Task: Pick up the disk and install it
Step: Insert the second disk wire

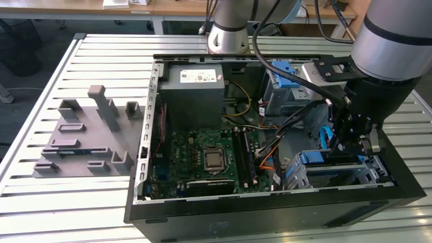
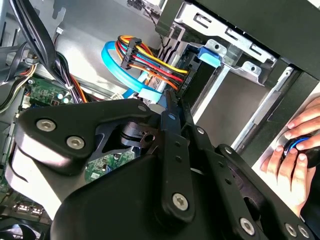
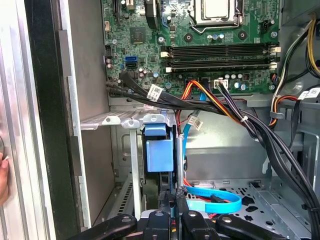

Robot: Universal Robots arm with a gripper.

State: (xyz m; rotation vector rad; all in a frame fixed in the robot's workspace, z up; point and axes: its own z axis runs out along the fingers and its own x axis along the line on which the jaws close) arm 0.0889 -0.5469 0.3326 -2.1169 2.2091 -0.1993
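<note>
The disk [image 1: 317,158] sits on edge in the metal drive cage [image 1: 368,174] at the case's front corner, on the exterior view's right. Its blue rail end [image 3: 160,155] faces me in the first wrist view, and its label face is hidden. A blue tab [image 2: 210,54] marks it in the second wrist view. My gripper [image 1: 351,147] hangs inside the case just beside the cage. Its black fingers [image 3: 172,197] are nearly closed, most likely with something thin between them, and the tips [image 2: 172,107] lie close to the disk's end and the cable plugs.
The open computer case [image 1: 145,152] lies on a slatted table, showing a motherboard [image 1: 209,152], a grey power supply [image 1: 196,86] and cable bundles [image 3: 240,120]. A blue flat cable [image 3: 215,197] loops beside my fingers. A grey fixture [image 1: 88,136] stands outside. A person's hand [image 2: 295,150] rests beside the case.
</note>
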